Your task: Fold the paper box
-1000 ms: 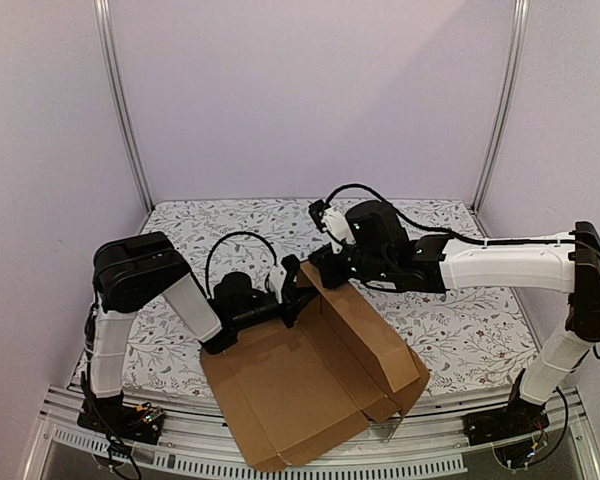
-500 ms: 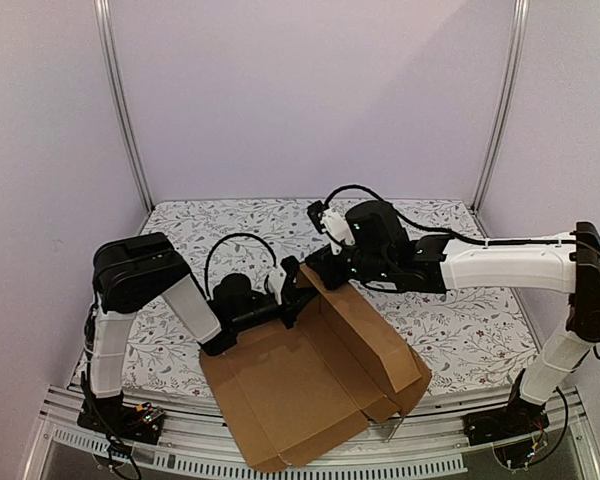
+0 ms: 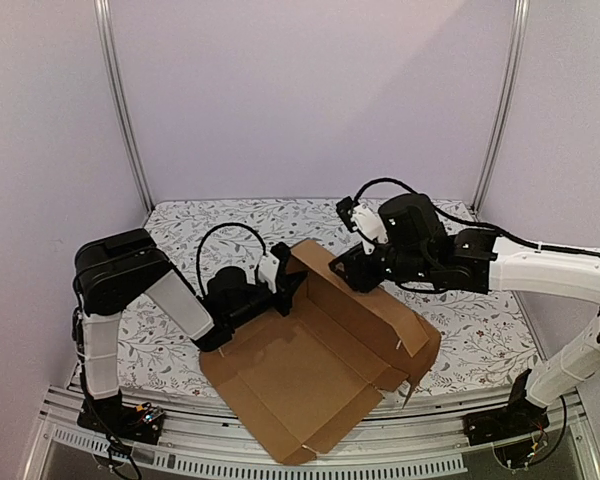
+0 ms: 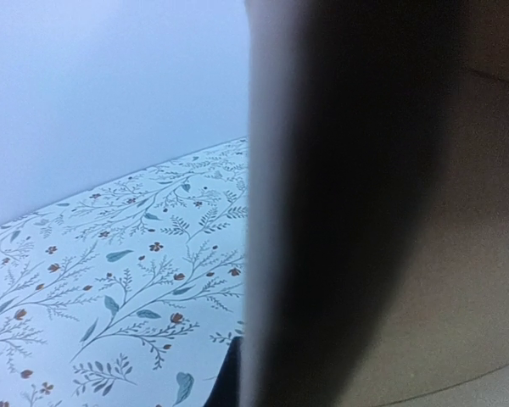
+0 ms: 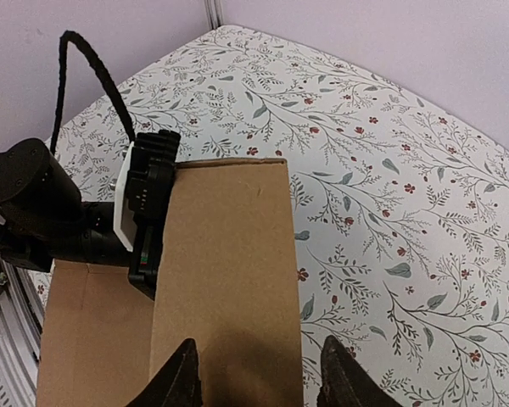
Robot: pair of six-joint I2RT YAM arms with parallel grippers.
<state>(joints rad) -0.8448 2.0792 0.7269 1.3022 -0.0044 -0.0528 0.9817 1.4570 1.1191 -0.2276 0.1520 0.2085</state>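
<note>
The paper box [image 3: 300, 370] lies partly folded at the near middle of the floral surface [image 3: 460, 330], with one long panel raised. The left claw [image 3: 282, 278] is clamped shut on that panel's left edge. The right claw [image 5: 259, 381] stands open, its fingers [image 5: 182, 373] spread apart across the panel's width.

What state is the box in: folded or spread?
Partly folded: the box base lies flat, one long side panel stands raised, near flaps lie spread.
</note>
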